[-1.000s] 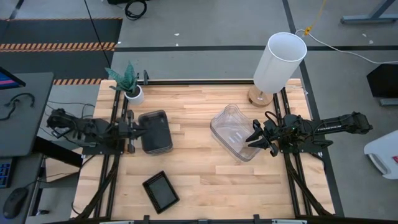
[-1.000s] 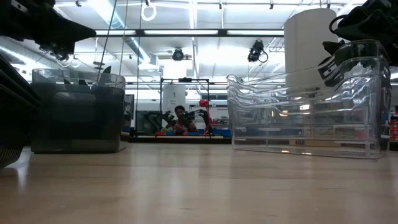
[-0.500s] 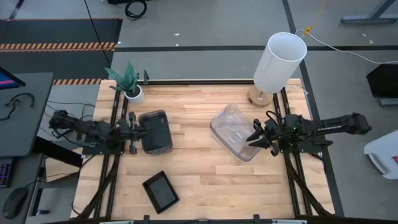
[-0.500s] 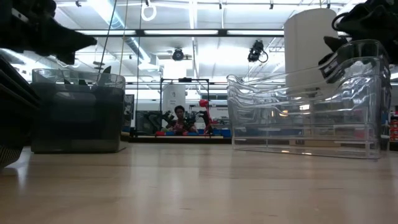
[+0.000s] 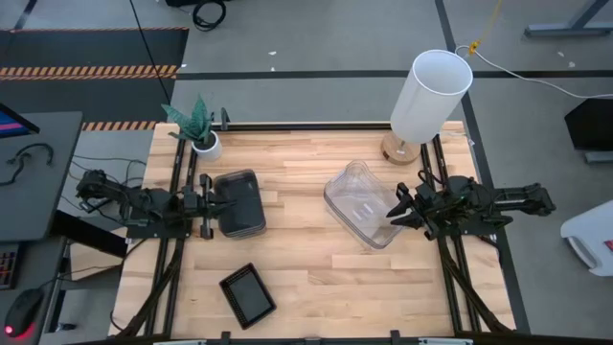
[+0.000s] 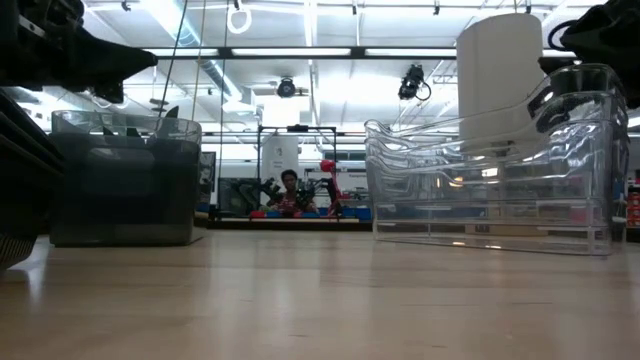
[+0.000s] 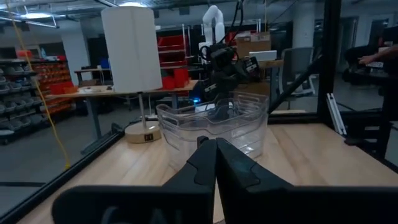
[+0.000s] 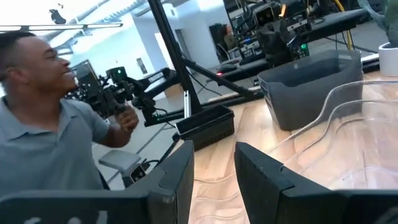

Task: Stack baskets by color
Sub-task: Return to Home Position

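A stack of smoky grey baskets (image 5: 239, 203) stands on its base at the table's left. A stack of clear baskets (image 5: 362, 203) stands right of the middle. A flat black mesh tray (image 5: 248, 294) lies near the front edge. My left gripper (image 5: 209, 203) is shut, just left of the grey stack and above its rim in the low view (image 6: 148, 62). My right gripper (image 5: 394, 213) is open at the right side of the clear stack. Nothing is between its fingers in the right wrist view (image 8: 214, 168).
A tall white cylinder (image 5: 431, 94) on a round wooden foot stands at the far right. A small potted plant (image 5: 198, 129) stands at the far left. Bare wood lies between the two stacks. A person (image 8: 37, 124) stands beyond the table's front edge.
My left gripper has sunk a little beside the grey stack and tipped its fingers up toward level. My right arm has folded back, and its gripper has drawn a little off the clear stack's rim toward the table's right edge. The baskets have stayed put.
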You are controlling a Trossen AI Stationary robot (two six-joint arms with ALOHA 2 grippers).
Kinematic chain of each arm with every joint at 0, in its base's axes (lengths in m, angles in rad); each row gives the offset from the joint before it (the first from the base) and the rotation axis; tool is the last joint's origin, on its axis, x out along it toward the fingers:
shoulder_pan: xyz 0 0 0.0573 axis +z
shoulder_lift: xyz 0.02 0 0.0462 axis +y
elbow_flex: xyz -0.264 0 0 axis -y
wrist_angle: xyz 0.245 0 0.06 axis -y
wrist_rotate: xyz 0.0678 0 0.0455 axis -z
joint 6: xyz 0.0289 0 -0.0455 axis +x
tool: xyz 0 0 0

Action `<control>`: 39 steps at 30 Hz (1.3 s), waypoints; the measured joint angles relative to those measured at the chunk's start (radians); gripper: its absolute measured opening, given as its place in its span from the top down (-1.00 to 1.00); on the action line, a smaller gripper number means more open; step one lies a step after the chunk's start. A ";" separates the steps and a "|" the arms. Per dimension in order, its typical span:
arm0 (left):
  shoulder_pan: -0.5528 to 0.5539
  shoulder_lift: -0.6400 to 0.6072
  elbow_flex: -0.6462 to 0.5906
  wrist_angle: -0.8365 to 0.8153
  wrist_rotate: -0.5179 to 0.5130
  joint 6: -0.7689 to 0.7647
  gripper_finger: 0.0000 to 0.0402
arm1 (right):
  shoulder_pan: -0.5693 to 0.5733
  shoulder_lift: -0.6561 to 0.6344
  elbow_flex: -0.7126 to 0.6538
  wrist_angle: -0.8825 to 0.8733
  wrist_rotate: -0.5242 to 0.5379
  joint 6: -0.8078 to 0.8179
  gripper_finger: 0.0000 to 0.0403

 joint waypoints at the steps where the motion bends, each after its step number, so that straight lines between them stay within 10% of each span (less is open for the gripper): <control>1: 0.000 0.000 0.000 -0.001 0.000 0.000 0.92 | 0.002 0.001 0.000 -0.001 0.001 0.000 0.40; 39: 0.000 0.000 -0.001 -0.025 0.000 0.003 0.88 | 0.003 0.008 0.000 0.037 0.000 0.000 0.40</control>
